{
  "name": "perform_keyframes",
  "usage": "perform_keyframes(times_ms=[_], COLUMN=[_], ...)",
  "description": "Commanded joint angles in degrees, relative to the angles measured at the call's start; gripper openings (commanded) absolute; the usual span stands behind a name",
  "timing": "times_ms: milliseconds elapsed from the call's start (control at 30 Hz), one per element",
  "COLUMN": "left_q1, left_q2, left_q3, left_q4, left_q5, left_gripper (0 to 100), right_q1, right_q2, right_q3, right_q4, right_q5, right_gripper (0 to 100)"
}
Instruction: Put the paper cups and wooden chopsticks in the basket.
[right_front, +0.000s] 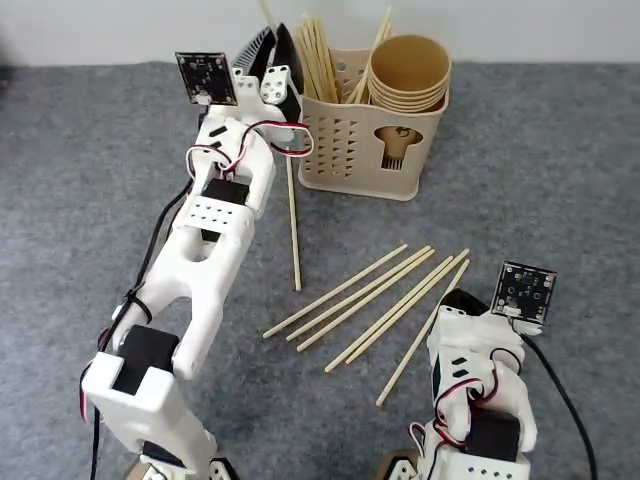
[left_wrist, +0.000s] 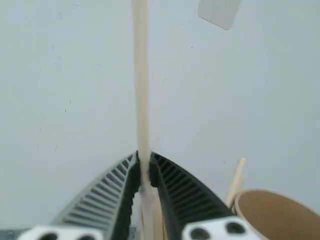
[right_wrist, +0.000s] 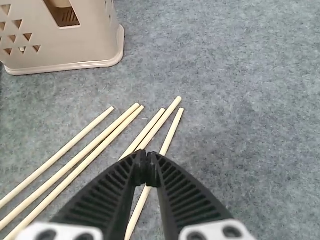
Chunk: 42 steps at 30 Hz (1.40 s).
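Grey carpet (right_front: 560, 180) bears a beige perforated plastic basket (right_front: 350, 150) near its far edge. Beside the basket's left wall the left gripper (left_wrist: 144, 162) pinches a pale wooden chopstick (left_wrist: 140, 75) pointing upright; the right gripper (right_wrist: 147, 167) is closed, empty.

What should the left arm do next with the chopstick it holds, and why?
Probably carry it a little sideways, over the basket, before letting go. The left gripper is shut on a chopstick and, in the high view, sits beside the basket's rim, not above the opening where the cups and other chopsticks stand.
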Motion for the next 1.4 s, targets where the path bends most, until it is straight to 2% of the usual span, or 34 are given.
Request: perform_keyframes(times_ms=[0,233,433,667,1100,1367], left_q1=[0.09,-0.35,-0.18,0.18,-0.53,-0.53], left_q2=[-0.88,-1.23,-7.82,-17.23,-29.36,-38.77], left_q3=[-3.12,-10.15,-11.03,-11.03,-11.03,-10.95], left_q4=[5.89,26.99,34.02,45.98,76.31,91.87], left_q5=[-0.7,-0.26,-0.18,-0.18,-0.26,-0.26], left_gripper=[2,17,17,17,17,17], right_q1=[-0.48,-0.48,-0.48,-0.48,-0.48,-0.48], right_q2=[-0.48,-0.48,-0.48,-0.48,-0.48,-0.48], right_q3=[-0.26,-0.26,-0.26,-0.26,-0.26,-1.23], right_q4=[-1.19,-1.19,-1.19,-1.19,-1.19,-1.1], right_q5=[0.18,0.18,0.18,0.18,0.18,0.18], right_gripper=[0.9,0.9,0.9,0.9,0.9,0.9])
